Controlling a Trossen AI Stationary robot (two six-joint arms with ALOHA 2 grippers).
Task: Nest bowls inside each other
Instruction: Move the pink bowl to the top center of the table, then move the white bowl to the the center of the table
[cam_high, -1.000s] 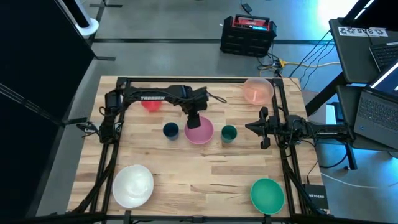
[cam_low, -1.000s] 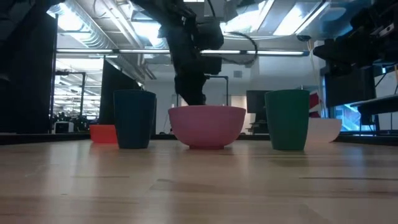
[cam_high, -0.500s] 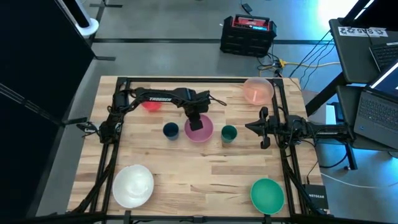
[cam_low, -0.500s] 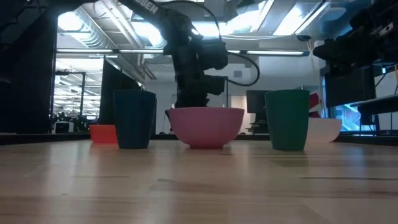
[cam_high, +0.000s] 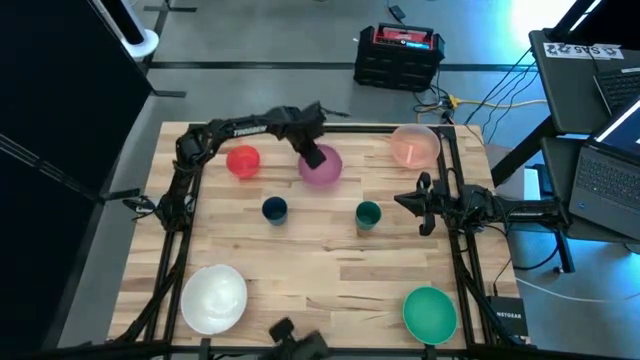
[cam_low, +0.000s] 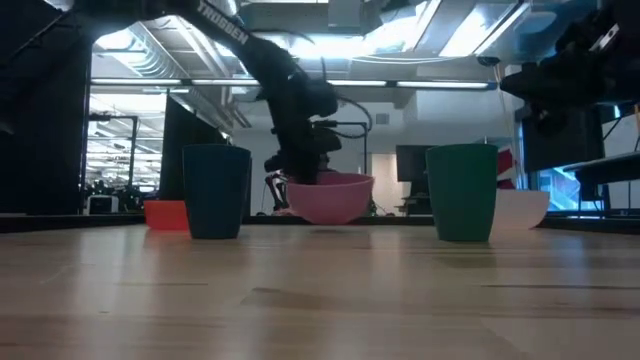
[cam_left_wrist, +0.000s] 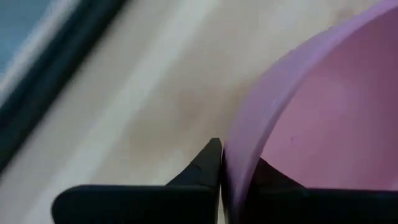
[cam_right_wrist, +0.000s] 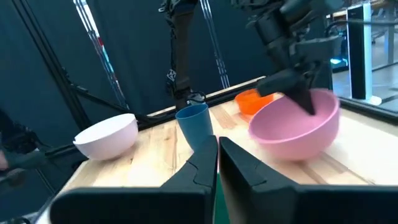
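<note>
Since the earlier frames the pink bowl has left its spot between the two small cups and now rides toward the table's far edge, lifted clear of the wood in the low view and tipped a little. I have the left gripper clenched on its rim: the left wrist view shows one finger inside the wall and the other outside, pinching the thin plastic between them. I judge a rim pinch is the only hold such a wide, shallow bowl allows, and the tilt comes from hanging by one side.

Just beside the gripper, toward the left arm's base, sits the orange-red bowl. Farther off on the gripper's other side, at the far right corner, stands the translucent peach bowl, which looks larger than the pink one, so I take it as the likely host.

Behind the gripper, nearer me, the dark blue cup and dark green cup stand upright, apart. The white bowl and teal-green bowl wait at the near corners.

The right gripper rests at the right edge, closed and holding nothing.
</note>
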